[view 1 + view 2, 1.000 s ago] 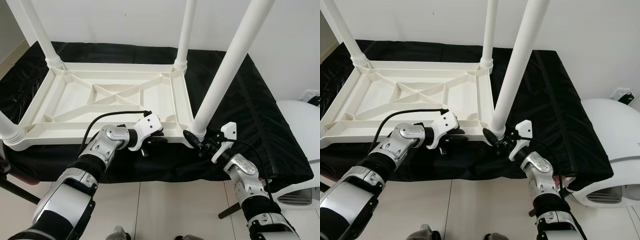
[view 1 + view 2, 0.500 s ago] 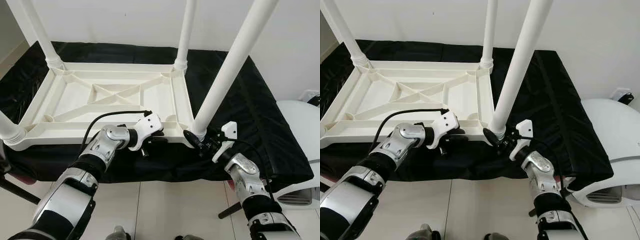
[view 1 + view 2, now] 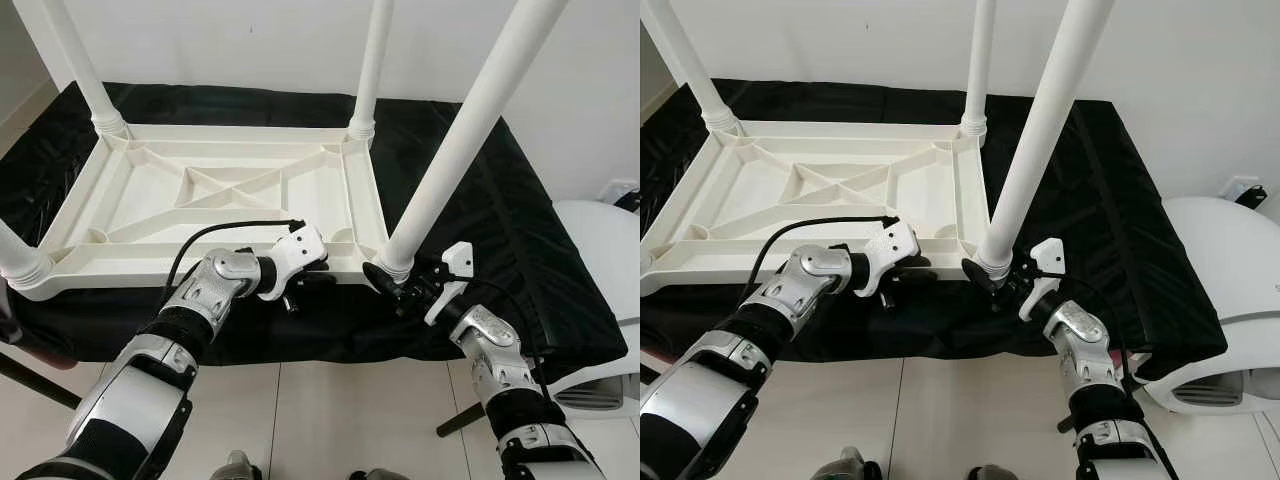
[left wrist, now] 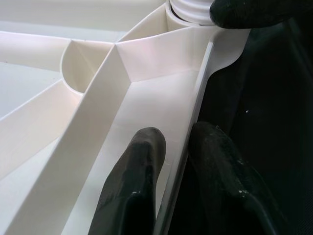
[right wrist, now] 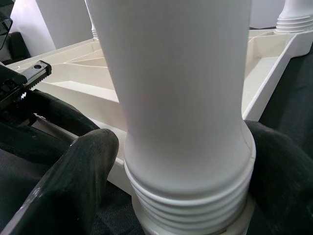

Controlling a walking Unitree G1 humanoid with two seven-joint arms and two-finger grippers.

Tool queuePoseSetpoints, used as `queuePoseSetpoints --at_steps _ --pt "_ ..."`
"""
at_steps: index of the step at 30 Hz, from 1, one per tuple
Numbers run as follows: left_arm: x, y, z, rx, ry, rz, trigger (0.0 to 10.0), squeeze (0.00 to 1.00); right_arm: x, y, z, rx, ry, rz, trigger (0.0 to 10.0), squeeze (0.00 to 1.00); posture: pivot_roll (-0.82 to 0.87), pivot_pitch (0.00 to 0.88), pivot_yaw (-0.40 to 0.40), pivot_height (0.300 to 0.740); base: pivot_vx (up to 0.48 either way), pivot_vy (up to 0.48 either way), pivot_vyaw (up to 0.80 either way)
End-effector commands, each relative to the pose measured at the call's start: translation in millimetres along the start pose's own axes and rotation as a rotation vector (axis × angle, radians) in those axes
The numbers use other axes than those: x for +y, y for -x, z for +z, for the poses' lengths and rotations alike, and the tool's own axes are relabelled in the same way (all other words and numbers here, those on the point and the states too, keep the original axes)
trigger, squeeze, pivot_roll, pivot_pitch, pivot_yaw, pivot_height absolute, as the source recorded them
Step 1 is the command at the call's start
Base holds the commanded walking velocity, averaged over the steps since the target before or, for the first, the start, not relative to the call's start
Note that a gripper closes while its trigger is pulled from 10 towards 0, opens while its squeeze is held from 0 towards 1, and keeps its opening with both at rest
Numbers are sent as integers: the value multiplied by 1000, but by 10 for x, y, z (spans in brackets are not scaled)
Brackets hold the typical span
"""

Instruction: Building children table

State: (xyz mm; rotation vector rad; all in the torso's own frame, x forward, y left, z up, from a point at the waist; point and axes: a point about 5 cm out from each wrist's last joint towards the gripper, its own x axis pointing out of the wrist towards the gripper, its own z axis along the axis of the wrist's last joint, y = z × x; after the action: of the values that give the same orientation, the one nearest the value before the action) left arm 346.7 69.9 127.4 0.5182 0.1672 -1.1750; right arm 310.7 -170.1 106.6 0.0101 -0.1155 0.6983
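The upturned tabletop (image 3: 220, 195) lies on black cloth. The right gripper (image 3: 392, 284) clamps the near-right leg (image 3: 455, 150) at its threaded base — long axis rising, slightly tilted. The left gripper (image 3: 305, 275) pinches the near rim.

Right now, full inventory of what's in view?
White plastic ribbed tabletop: 1, upside down on the black cloth.
White plastic round table legs: 4, at the tabletop's corners; the near right leg leans.
Black cloth cover: 1, over the low surface under the tabletop.
White rounded plastic object: 1, on the floor at right.
Pale tiled floor: in front.
Left end effector: fingers astride the tabletop's near rim.
Right end effector: fingers on either side of the near right leg's threaded base.
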Motion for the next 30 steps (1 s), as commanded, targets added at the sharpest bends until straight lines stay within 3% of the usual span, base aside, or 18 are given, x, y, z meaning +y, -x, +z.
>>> queuePoseSetpoints --at_steps 1,2,3,6,7,8,16,17,23,24,30 --pt "64 -6 208 -55 -67 -33 10000 0 22 -15 -29 20 -6 16 10000 0 -40 0 10 740 0 0 0" --pt "64 -5 207 -55 -68 -33 10000 0 23 -15 -28 20 -7 17 10000 0 -40 0 10 740 0 0 0" --pt "66 -3 206 -55 -67 -32 10000 0 18 -17 -21 16 -2 12 10000 1000 -39 0 11 740 0 0 0" --pt "70 -1 205 -53 -67 -31 10000 0 -5 -26 0 4 7 -9 10000 1000 -40 0 13 740 0 0 0" --pt "69 -1 204 -52 -67 -32 10000 0 -8 -30 5 2 5 -10 10000 110 -40 0 14 740 0 0 0" --pt "70 0 204 -52 -67 -32 10000 0 -10 -33 10 1 6 -11 10000 0 -40 0 14 740 0 0 0" --pt "72 2 206 -52 -68 -35 10000 0 -18 -39 17 -5 2 -16 10000 0 -42 0 15 740 0 0 0" --pt "72 2 206 -53 -68 -35 10000 0 -17 -38 14 -3 -3 -14 10000 1000 -42 0 16 740 0 0 0" --pt "72 3 205 -51 -68 -37 10000 0 -29 -37 16 0 8 -29 10000 1000 -41 0 17 740 0 0 0" --pt "72 4 205 -51 -68 -37 10000 0 -31 -36 14 2 12 -32 10000 0 -42 0 17 740 0 0 0" --pt "69 5 202 -50 -66 -40 10000 0 -43 -31 1 4 21 -57 10000 0 -40 0 19 740 0 0 0"
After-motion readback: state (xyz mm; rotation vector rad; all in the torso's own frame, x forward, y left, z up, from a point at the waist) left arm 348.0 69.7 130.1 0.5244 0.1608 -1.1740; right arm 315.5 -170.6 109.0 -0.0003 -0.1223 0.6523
